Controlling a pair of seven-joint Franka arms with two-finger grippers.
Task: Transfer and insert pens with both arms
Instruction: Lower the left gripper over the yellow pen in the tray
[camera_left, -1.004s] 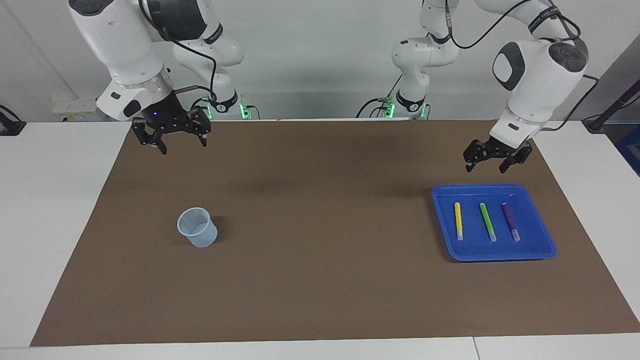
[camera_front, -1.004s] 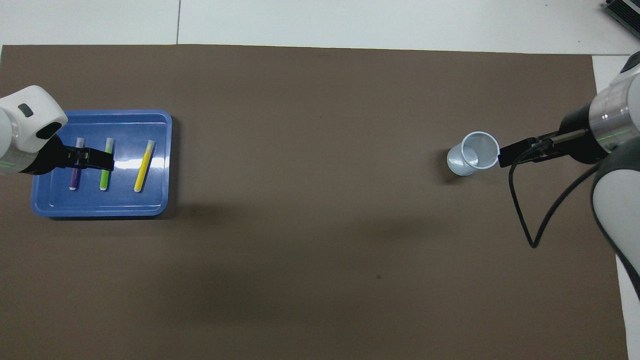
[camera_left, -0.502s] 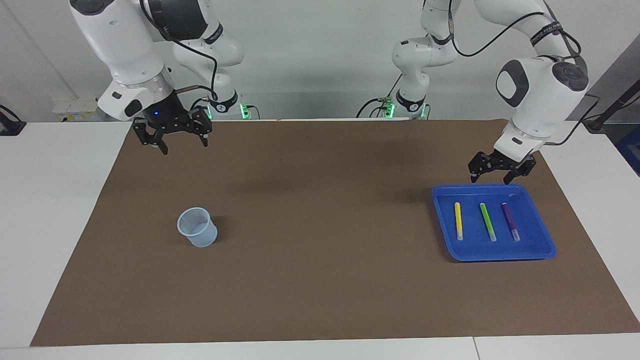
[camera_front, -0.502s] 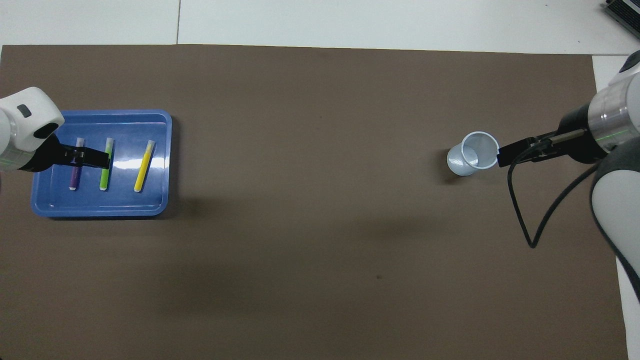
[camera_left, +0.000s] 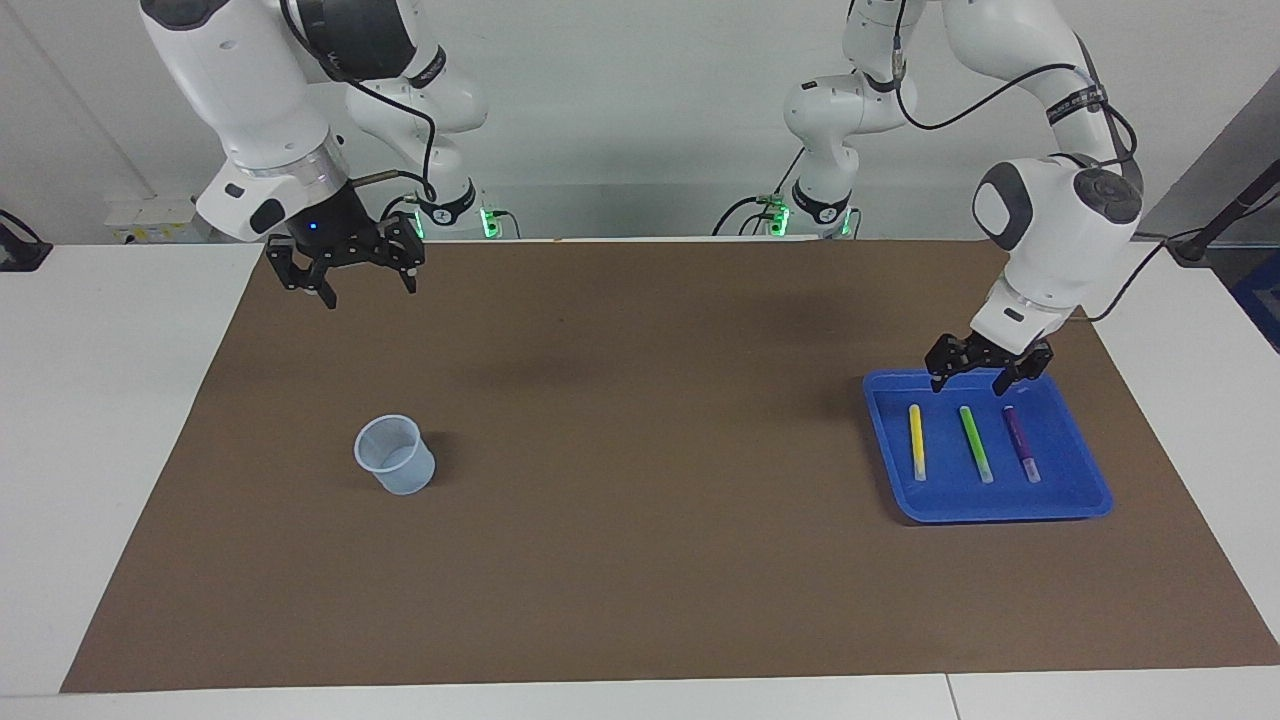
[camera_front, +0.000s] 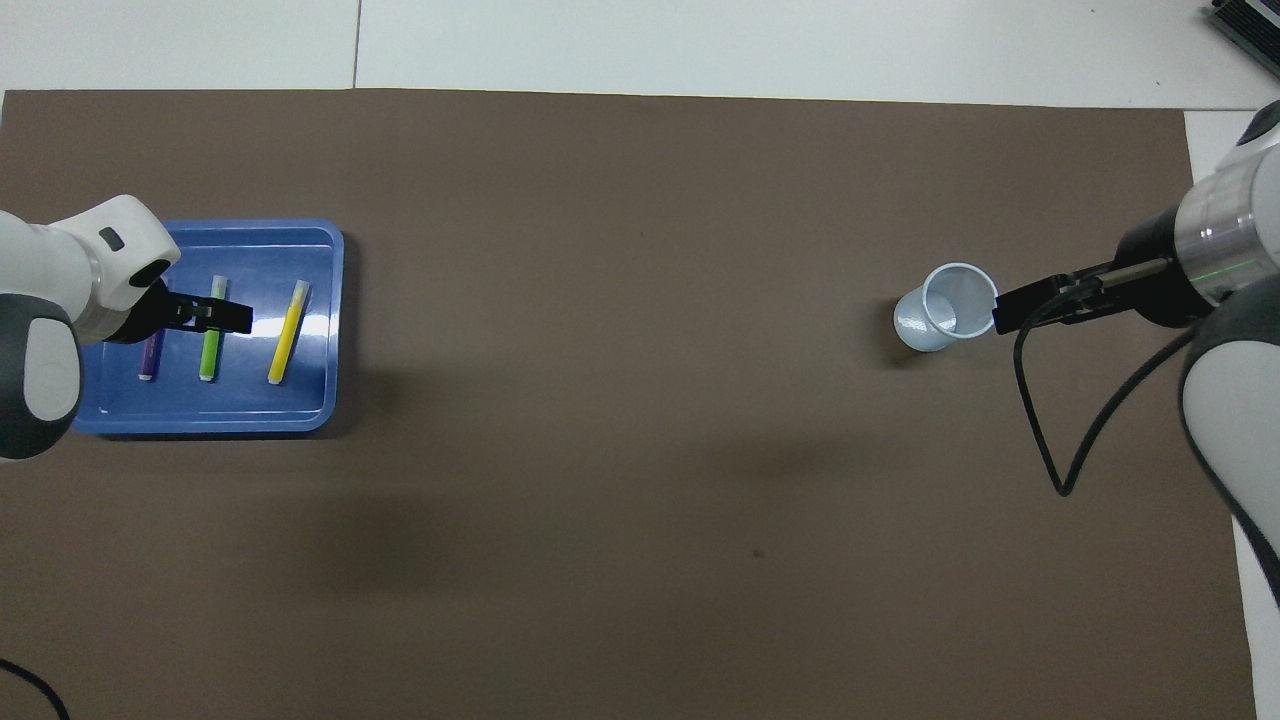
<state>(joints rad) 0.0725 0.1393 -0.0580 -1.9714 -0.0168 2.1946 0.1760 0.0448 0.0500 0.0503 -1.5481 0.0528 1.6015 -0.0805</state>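
Over the blue tray (camera_left: 1095, 500), the left hand (camera_left: 987, 380) had dropped lower than a second before, fingers spread wide and holding nothing.
Looked like it was lining up on the green pen (camera_left: 975, 443), lying flat between the yellow pen (camera_left: 916, 441) and purple pen (camera_left: 1021, 444); all three ran lengthwise away from the robots, whitish caps farthest. Right hand (camera_left: 364, 282) waited open, above the tabletop (camera_left: 640, 560) and clear of the cup (camera_left: 397, 454).

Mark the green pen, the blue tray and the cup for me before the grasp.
green pen (camera_left: 975, 443): facing view, middle of its barrel.
blue tray (camera_left: 1000, 513): facing view, rim on the edge farthest from the robots.
cup (camera_left: 385, 430): facing view, its rim.
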